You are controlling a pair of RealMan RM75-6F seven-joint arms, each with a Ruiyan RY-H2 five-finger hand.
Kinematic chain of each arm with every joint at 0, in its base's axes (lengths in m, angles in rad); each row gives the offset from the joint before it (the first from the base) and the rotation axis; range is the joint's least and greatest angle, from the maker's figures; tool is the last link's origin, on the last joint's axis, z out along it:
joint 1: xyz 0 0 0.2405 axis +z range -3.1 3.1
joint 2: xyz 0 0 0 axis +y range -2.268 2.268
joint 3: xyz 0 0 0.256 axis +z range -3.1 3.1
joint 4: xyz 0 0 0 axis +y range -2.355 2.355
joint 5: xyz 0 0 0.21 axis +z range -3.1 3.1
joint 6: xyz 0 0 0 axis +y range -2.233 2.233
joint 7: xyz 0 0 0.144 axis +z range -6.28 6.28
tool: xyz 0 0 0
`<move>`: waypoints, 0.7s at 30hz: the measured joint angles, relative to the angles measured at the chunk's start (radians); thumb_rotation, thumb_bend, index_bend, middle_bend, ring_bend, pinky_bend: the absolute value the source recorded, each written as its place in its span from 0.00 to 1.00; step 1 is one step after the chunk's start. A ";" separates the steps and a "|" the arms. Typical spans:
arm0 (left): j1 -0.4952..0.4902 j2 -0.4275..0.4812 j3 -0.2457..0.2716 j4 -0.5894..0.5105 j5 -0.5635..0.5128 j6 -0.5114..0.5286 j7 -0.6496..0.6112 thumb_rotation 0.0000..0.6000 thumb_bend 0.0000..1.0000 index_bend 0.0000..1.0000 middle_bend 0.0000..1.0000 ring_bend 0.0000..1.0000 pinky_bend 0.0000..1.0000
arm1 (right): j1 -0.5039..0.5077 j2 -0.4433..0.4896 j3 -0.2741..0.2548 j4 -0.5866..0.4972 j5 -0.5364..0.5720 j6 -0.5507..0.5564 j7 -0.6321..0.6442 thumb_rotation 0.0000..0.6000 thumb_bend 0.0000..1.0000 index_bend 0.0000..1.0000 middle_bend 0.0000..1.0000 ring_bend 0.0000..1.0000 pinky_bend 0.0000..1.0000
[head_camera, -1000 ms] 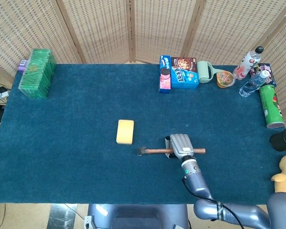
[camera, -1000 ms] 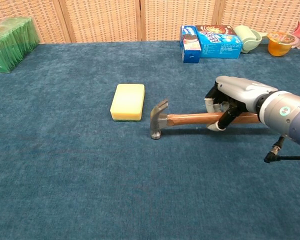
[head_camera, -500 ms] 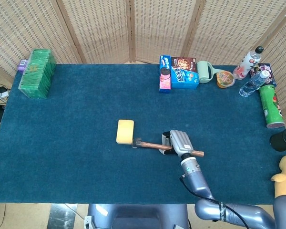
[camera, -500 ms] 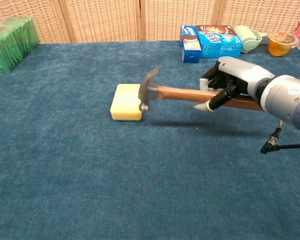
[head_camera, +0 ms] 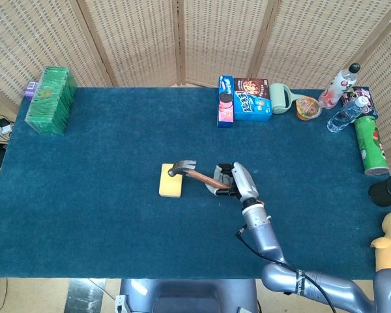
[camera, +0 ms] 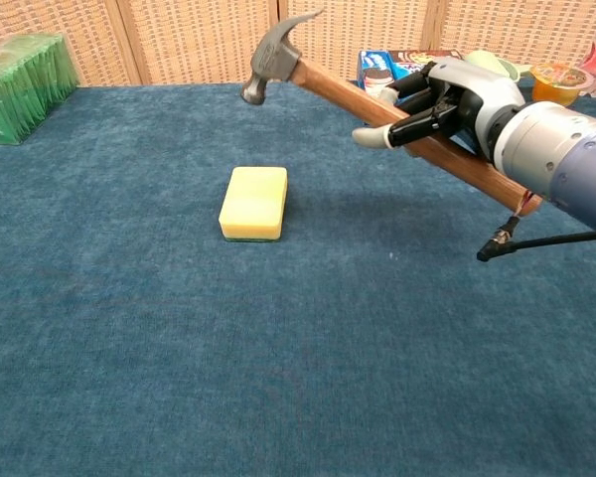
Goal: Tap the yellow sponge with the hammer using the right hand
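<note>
Before the wicker screens, on the blue cloth table (head_camera: pixel 85 195), our right hand (camera: pixel 447 99) wraps its fingers (camera: pixel 397 129) round the hammer (camera: pixel 377 104), now raised a little way above the yellow sponge (camera: pixel 254 202) from resting on the cloth a second ago: we judge the tap is imminent. A black cup (head_camera: pixel 388 190) at the right edge shows no contents we can make out.

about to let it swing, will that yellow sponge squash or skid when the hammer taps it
The yellow sponge looks like soft foam, so it will probably dent and spring back. It lies flat on the carpeted blue table, so skidding seems unlikely. The hammer, held by the right hand, hangs above it, so the tap should press mostly downward.
</note>
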 measured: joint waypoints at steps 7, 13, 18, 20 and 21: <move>0.003 0.003 -0.003 -0.005 -0.018 -0.007 0.008 1.00 0.21 0.28 0.16 0.06 0.10 | 0.058 -0.060 -0.029 0.122 -0.002 -0.004 -0.111 1.00 0.32 0.85 1.00 1.00 1.00; 0.004 0.006 -0.006 -0.004 -0.027 -0.016 0.010 1.00 0.21 0.29 0.16 0.06 0.10 | 0.120 -0.117 -0.067 0.229 0.016 -0.005 -0.311 1.00 0.32 0.85 1.00 1.00 1.00; -0.003 0.005 -0.006 -0.007 -0.021 -0.026 0.013 1.00 0.21 0.29 0.16 0.06 0.10 | 0.158 -0.142 -0.090 0.259 0.055 0.021 -0.504 1.00 0.32 0.85 1.00 1.00 1.00; -0.003 0.005 -0.008 -0.008 -0.021 -0.025 0.013 1.00 0.21 0.28 0.16 0.06 0.10 | 0.162 -0.143 -0.087 0.249 0.068 0.035 -0.539 1.00 0.32 0.85 1.00 1.00 1.00; -0.003 0.005 -0.008 -0.007 -0.021 -0.024 0.012 1.00 0.21 0.28 0.16 0.06 0.10 | 0.162 -0.140 -0.080 0.235 0.077 0.040 -0.543 1.00 0.32 0.85 1.00 1.00 1.00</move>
